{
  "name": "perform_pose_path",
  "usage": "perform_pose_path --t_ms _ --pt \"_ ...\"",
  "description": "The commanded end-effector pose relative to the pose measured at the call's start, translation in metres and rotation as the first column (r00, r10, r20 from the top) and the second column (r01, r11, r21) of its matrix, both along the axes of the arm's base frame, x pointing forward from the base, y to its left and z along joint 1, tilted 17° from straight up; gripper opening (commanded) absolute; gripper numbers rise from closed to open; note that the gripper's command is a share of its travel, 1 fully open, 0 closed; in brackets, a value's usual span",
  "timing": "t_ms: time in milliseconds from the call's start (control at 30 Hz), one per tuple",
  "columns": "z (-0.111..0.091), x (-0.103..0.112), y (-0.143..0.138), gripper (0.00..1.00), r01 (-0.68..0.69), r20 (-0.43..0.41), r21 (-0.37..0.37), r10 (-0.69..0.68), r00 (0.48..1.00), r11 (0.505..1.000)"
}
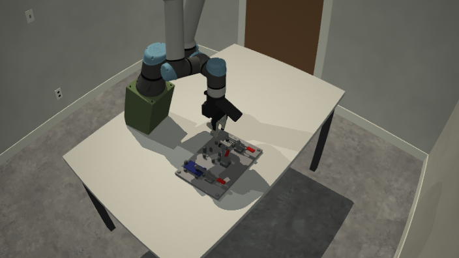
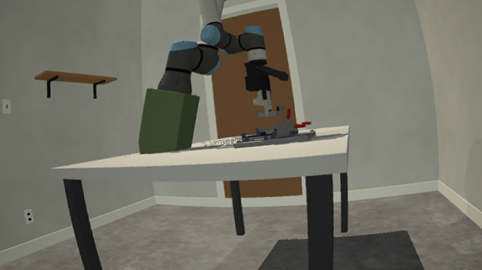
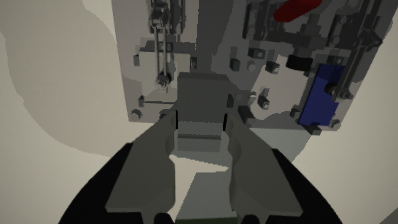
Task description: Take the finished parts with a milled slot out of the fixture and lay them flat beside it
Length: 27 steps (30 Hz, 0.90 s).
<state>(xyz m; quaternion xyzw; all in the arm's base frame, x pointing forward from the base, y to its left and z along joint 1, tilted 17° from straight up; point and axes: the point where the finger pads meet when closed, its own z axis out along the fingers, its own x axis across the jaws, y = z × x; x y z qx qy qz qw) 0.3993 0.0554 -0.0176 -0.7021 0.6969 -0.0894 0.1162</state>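
1. The table (image 1: 147,195) (image 2: 201,158) (image 3: 30,175) has a smooth, matt, pale top.
2. On the table, the fixture plate (image 1: 238,171) (image 2: 248,144) (image 3: 131,107) looks like dull grey metal.
3. Above the table, the grey part (image 1: 223,135) (image 3: 202,97) between the fingers looks like smooth, matt metal, as do the fingers.
4. The blue blank (image 1: 190,167) (image 3: 317,102) on the table's fixture is smooth and matt.
5. Red handles (image 1: 250,149) (image 2: 303,124) (image 3: 297,9) above the table look like plastic.
6. The green block (image 1: 140,112) (image 2: 165,120) on the table is matt, as if painted.
7. Beyond the table, the brown door (image 1: 283,32) (image 2: 234,117) is flat and matt.
8. Below the table, the mottled floor (image 1: 49,202) (image 2: 162,257) resembles rough concrete.
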Motion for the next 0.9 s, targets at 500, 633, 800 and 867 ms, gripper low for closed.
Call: perform_pose_path --t_ms 500,633,800,867 --pt "0.003 0.0 0.071 0.0 0.001 0.0 -0.002 -0.001 1.0 1.0" --pt "0.003 0.0 0.087 0.0 0.001 0.0 -0.002 -0.001 1.0 1.0" --pt "0.004 -0.001 0.106 0.0 0.001 0.0 -0.002 -0.001 1.0 1.0" --pt "0.004 -0.001 0.113 0.0 0.001 0.0 -0.002 -0.001 1.0 1.0"
